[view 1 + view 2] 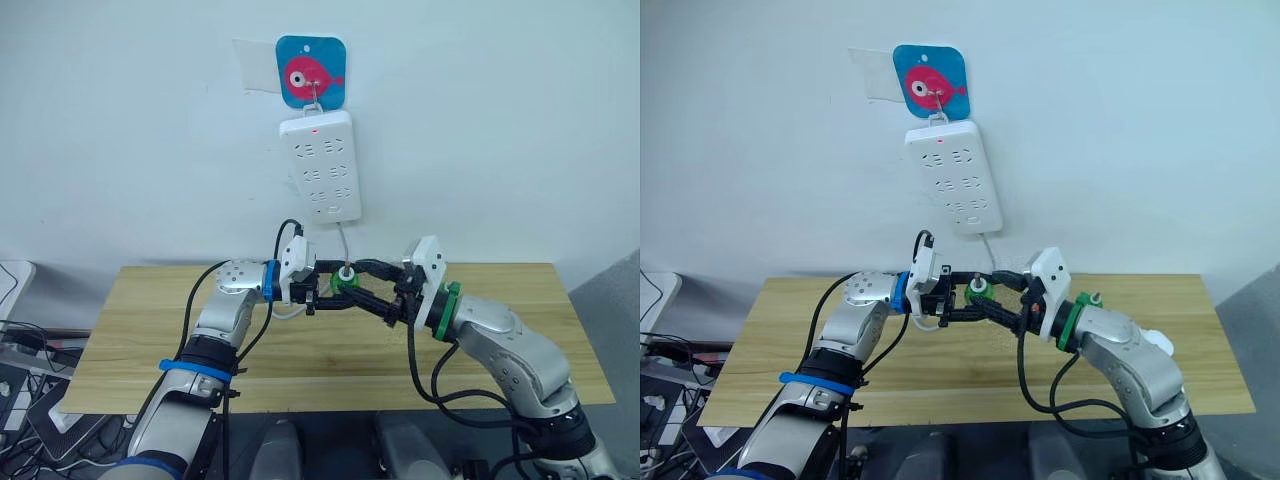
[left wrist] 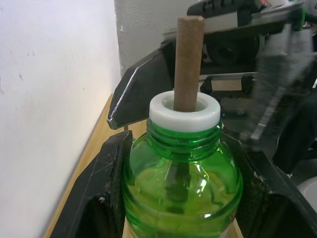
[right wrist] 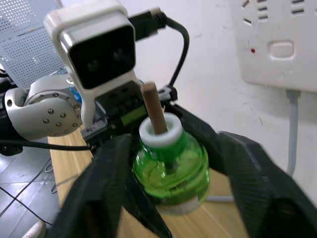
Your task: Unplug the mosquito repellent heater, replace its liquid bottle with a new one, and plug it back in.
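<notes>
Gleaming green glass-clear bottle (image 2: 182,183), brown cylindrical wick (image 2: 187,62), white round collar (image 2: 184,112)

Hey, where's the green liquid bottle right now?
The green bottle is above the table's back middle, held by the left gripper, below the power strip.

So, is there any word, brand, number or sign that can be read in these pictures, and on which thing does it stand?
No readable text anywhere.
Wall card: a pink fish picture, no words.
Power strip: a red light at the top, no legible marking.
Green bottle: pale label edge at the bottom, nothing readable.
Display strip on the left hand: marks too blurred to read.
</notes>
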